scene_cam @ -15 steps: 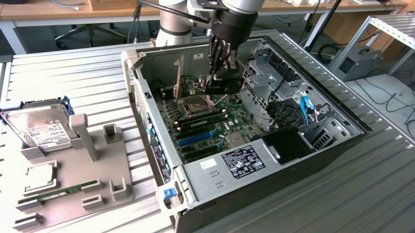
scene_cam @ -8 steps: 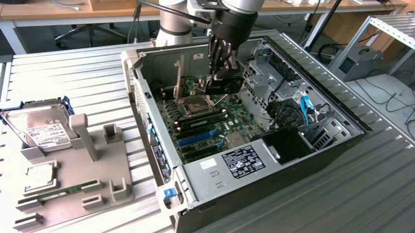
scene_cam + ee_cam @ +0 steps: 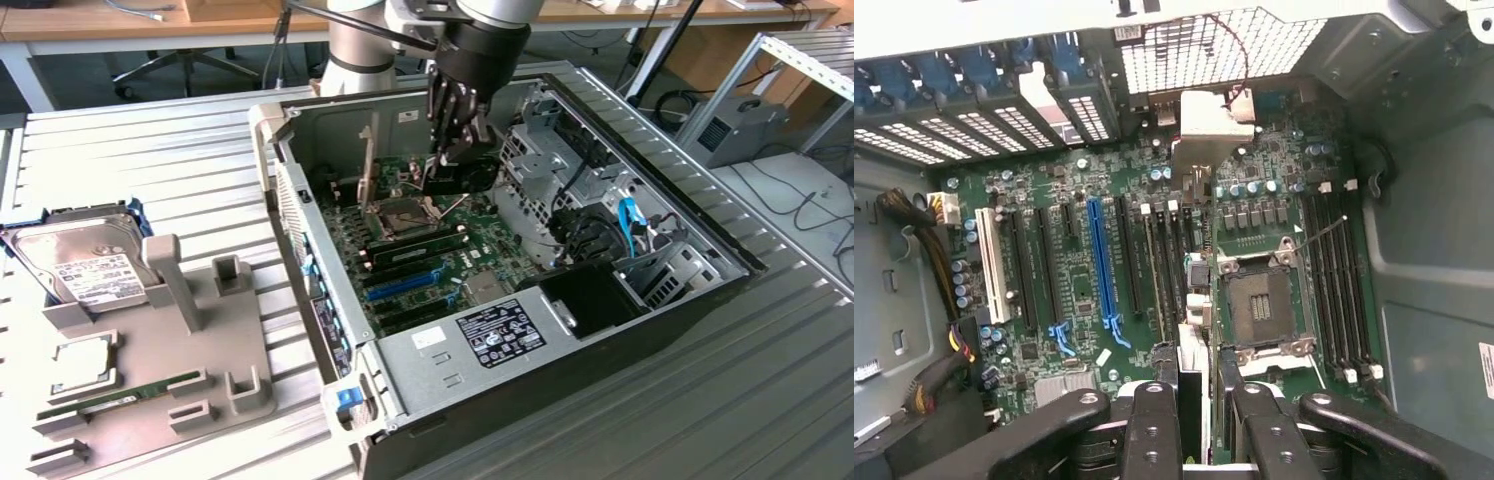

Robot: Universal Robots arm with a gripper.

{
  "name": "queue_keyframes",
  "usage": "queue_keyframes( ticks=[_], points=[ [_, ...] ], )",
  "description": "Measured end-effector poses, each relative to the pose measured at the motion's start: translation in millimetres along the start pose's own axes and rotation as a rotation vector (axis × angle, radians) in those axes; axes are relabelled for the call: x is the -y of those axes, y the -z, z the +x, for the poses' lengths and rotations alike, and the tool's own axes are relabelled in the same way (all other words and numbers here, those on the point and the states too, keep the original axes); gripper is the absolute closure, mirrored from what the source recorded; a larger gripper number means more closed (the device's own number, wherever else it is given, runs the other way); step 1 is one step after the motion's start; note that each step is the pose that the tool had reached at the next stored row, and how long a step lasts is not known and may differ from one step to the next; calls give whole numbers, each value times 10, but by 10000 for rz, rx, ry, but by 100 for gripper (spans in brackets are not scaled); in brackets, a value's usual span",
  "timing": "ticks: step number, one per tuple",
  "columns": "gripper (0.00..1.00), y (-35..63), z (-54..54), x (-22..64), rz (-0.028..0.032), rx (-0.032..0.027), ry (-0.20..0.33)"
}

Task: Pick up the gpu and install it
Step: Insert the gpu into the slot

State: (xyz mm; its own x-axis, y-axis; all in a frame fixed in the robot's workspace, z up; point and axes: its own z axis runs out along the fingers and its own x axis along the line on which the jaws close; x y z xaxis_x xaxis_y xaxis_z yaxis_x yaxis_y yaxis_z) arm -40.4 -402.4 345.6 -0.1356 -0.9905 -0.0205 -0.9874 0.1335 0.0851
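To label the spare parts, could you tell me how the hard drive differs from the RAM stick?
The hard drive is broad, silver and labelled; the RAM stick is a narrow green strip. A blue frame edges the hard drive, none the RAM stick. Both lie outside the computer case.

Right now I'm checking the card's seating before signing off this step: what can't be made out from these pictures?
- Exterior view: the lower edge of the gpu and what lies under it, hidden by the card itself and the gripper.
- Wrist view: the card's face and bracket; it shows edge-on between the fingers.
- Either view: whether the card touches the motherboard.
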Motion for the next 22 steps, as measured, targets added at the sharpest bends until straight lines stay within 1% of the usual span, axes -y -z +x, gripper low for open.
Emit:
queue_keyframes(
  ticks=[2, 22],
  points=[
    [74, 0, 0, 0, -4, -18, 206],
    [74, 0, 0, 0, -23, -95, 1114]
  ],
)
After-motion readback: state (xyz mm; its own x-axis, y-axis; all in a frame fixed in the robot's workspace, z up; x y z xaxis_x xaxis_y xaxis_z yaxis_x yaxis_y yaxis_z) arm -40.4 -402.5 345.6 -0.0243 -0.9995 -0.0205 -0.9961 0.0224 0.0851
